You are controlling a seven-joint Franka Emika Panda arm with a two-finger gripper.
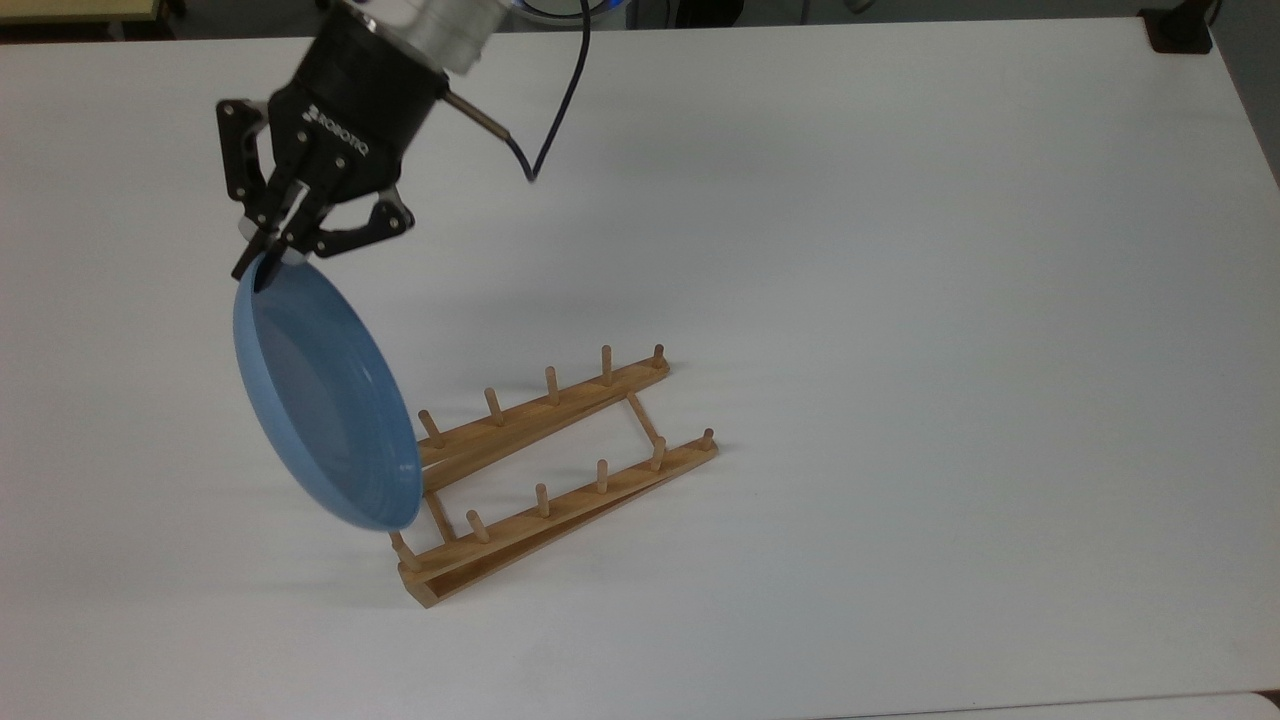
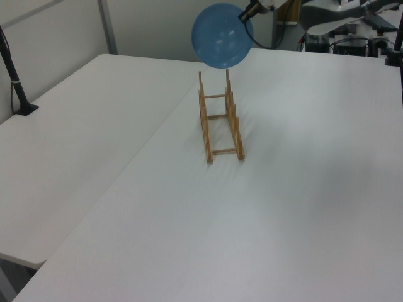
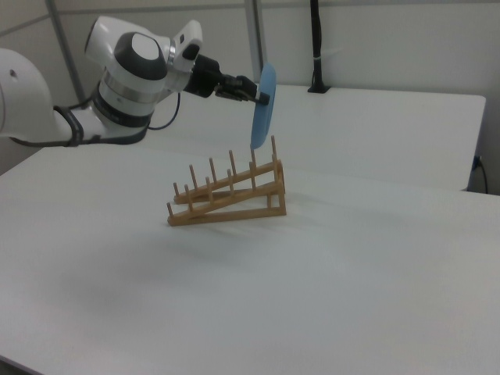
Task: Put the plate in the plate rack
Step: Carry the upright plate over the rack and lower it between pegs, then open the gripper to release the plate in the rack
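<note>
Gripper fingers pinched on the plate rim, nearly closed. Plate hangs below it on edge, in the air, lower edge above the raised end of the plate rack.

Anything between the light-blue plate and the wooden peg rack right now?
Nothing visible. The round light-blue plate, held nearly on edge by the gripper, hangs above the raised end of the light-brown wooden peg rack. The slots between the upright pegs hold nothing, and the white table around the rack is bare.
</note>
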